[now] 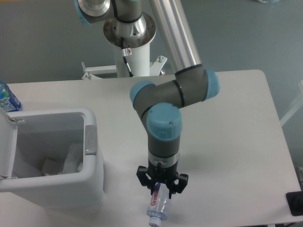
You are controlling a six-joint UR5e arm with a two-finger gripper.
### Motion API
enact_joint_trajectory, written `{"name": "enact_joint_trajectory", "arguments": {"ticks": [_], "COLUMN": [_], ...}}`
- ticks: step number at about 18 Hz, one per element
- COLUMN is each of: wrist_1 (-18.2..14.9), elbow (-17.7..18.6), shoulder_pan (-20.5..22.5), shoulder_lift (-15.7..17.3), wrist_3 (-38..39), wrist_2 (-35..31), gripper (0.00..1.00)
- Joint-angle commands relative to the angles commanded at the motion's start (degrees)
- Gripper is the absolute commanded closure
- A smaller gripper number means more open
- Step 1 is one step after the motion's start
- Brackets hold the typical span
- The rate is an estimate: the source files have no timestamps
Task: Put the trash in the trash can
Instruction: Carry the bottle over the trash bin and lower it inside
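Observation:
A crushed clear plastic bottle (158, 206) with a purple-and-red label hangs below my gripper (161, 185), near the table's front edge. The gripper points down and is shut on the bottle's upper end; the bottle's cap end points toward the camera. The white trash can (90, 182) stands open at the left, its lid tipped to the left side and a grey tab (90, 140) on its right rim. Inside it lies a crumpled clear-white wrapper (64, 163). The gripper is to the right of the can, well apart from it.
A blue-labelled water bottle (7, 98) stands at the far left behind the trash can. The arm's white base column (132, 59) rises behind the table's back edge. A dark object (296, 202) sits at the front right corner.

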State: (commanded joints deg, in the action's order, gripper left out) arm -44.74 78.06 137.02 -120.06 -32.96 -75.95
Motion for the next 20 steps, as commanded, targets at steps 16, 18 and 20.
{"name": "enact_joint_trajectory", "arguments": {"ticks": [16, 18, 20], "wrist_1": [6.2, 6.2, 6.2], "elbow": [-5.1, -5.2, -5.3], "shoulder_pan": [1.1, -0.7, -2.4], "shoulder_lift": [11.5, 13.2, 14.0], "wrist_3": [19.2, 20.5, 21.4], "wrist_2": [14.0, 14.1, 14.1], "gripper": [0.46, 0.45, 0.46]}}
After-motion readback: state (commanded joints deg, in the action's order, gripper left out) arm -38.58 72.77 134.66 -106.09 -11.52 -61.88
